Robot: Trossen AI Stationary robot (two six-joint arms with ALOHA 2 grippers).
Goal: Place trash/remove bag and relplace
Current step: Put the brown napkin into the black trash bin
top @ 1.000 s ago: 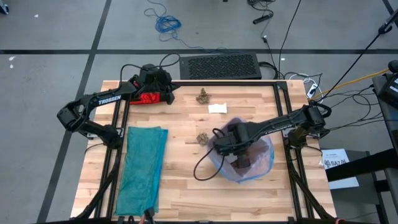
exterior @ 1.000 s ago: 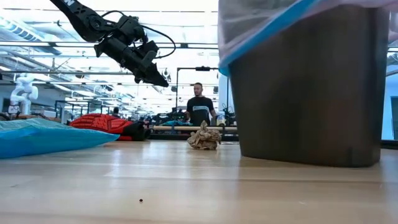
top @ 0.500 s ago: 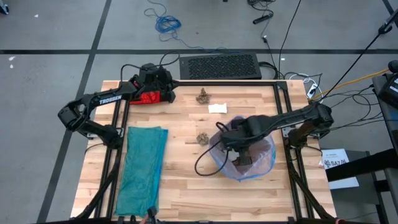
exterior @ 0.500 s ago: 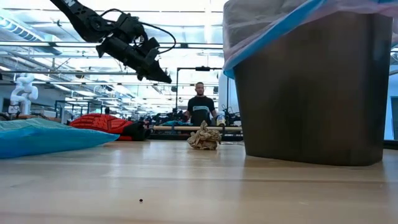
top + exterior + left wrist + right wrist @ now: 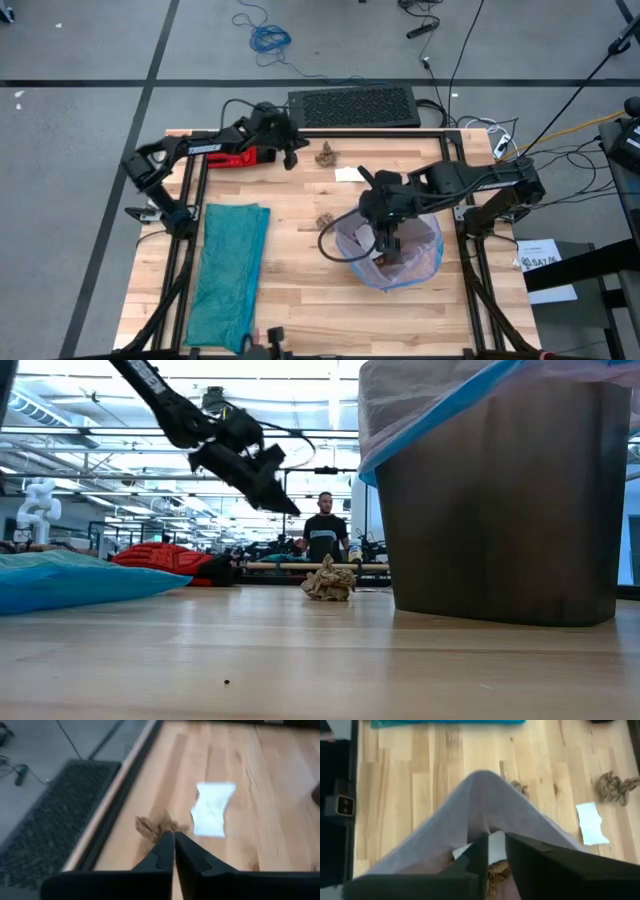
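pale wood-plank table [image 5: 290, 300], thin translucent plastic bag [image 5: 425, 262], crumpled brown paper wad [image 5: 328, 582], teal plastic bag

Pale pink bag [image 5: 425, 262], brown wads [image 5: 326, 154]

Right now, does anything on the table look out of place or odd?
Yes. Two brown paper wads and a white scrap lie loose on the table, outside the lined bin. A red glove lies at the far edge.
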